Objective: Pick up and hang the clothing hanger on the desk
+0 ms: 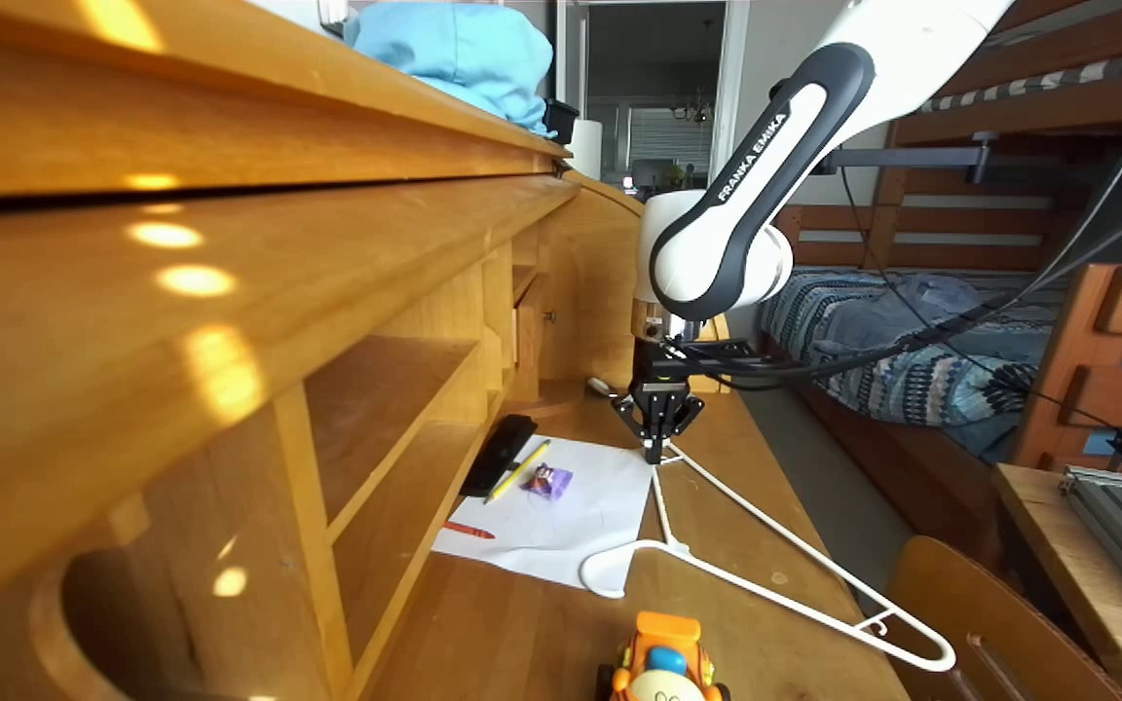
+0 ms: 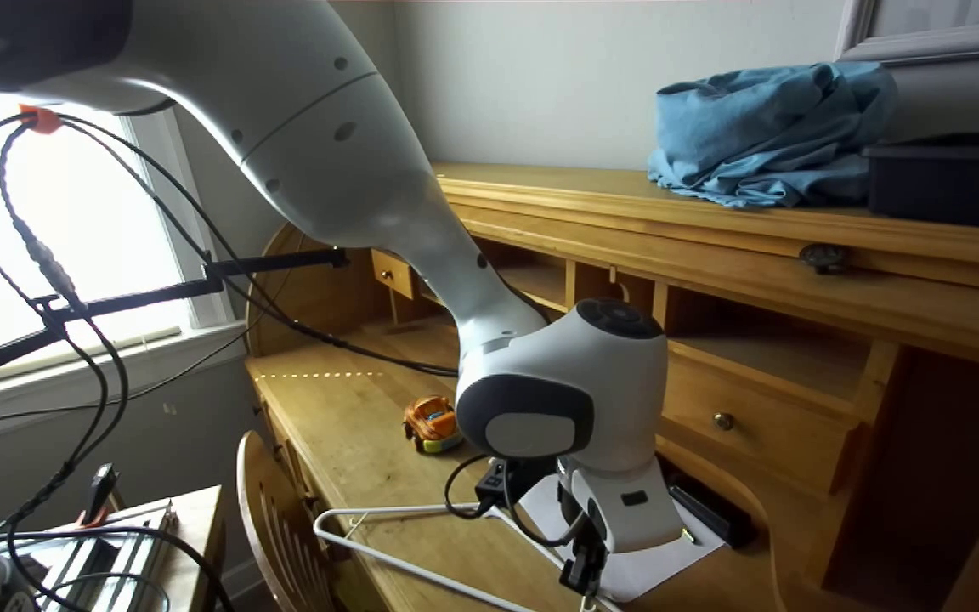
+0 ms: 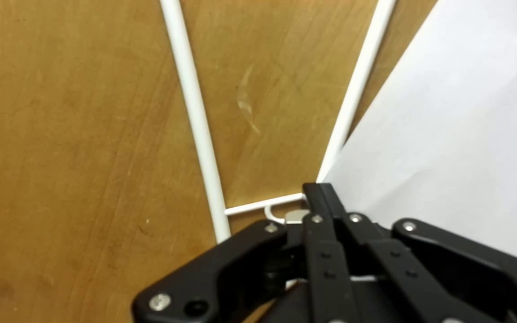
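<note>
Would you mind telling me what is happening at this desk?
A robot arm is handling the clothing hanger at the desk. Its pincer points down and looks closed on a bar near the hanger's end. I cannot tell whether it is lifted off the desk, but it is not hung. A paper sheet and an orange toy lie nearby.

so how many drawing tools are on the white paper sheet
2: slim yellow pencil beside the small purple packet; short reddish-orange crayon by the wooden cubbies. More may be hidden.
</note>
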`<state>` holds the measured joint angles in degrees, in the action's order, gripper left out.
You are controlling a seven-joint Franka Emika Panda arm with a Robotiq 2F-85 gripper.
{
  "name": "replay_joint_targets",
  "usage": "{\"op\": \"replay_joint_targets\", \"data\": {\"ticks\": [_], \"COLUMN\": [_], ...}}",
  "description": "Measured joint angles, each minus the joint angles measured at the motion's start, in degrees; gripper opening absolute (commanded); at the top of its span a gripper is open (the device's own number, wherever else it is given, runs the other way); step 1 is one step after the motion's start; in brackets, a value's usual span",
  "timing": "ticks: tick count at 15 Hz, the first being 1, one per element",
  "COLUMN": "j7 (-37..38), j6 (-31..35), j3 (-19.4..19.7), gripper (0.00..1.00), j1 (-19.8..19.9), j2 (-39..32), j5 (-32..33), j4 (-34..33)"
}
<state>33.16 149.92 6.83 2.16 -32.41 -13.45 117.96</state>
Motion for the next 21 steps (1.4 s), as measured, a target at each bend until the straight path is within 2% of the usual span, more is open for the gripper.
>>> {"op": "replay_joint_targets", "data": {"ticks": [10,19,21], "j7": [1.8,6.23,7.82], "j6": [-5.08,-8.73,-8.96], "j3": [-0.01,0.27,0.26], "gripper": [1.0,0.98,0.73], "j1": [-1.59,-1.83,-1.83], "j2": [0.08,0.13,0.12], "j5": [0.0,0.0,0.0], "j4": [-0.11,-0.63,-0.69]}}
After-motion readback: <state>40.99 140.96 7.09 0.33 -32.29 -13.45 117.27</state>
